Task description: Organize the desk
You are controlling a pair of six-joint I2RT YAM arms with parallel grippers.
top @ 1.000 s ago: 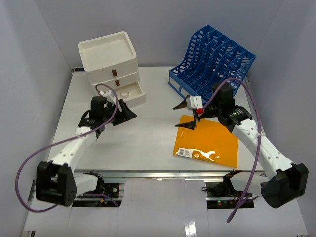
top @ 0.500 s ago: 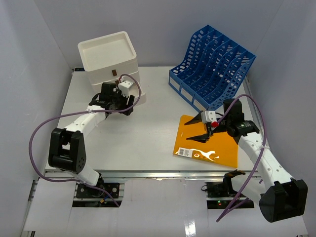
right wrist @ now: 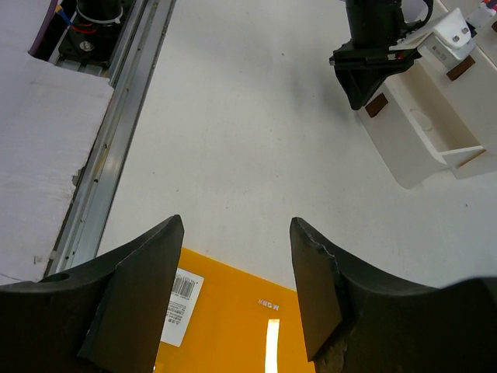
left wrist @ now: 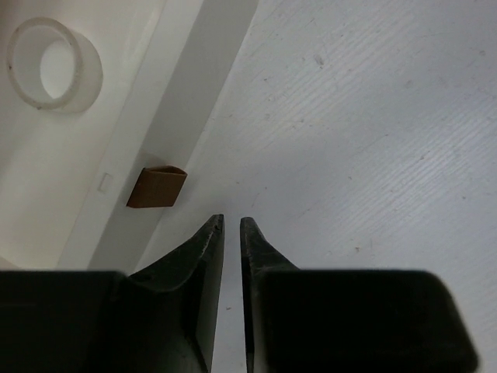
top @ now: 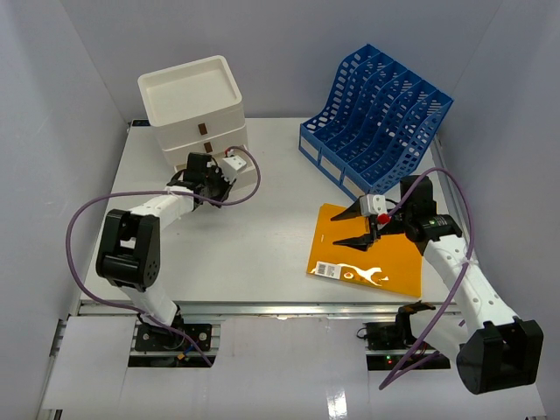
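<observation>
The desk [top: 262,241] is a wide white tabletop. At its back left stands a white three-drawer box [top: 197,109] with its bottom drawer [top: 238,166] pulled out. My left gripper [top: 215,181] sits low on the desk in front of that drawer; its fingers [left wrist: 211,241] are nearly together with nothing between them, just right of the drawer's brown handle tab [left wrist: 157,187]. A clear tape ring [left wrist: 54,64] lies in the drawer. My right gripper [top: 359,224] hangs open over the far left part of an orange folder [top: 367,254], holding nothing.
A blue slotted file rack [top: 376,109] stands at the back right, close behind my right arm. The metal rail [right wrist: 116,148] runs along the front edge. The folder carries a barcode label [right wrist: 182,299] near its front left corner.
My left gripper has swung in to the open bottom drawer and its jaws have closed to a slit. My right gripper has shifted right and down over the folder and narrowed slightly.
</observation>
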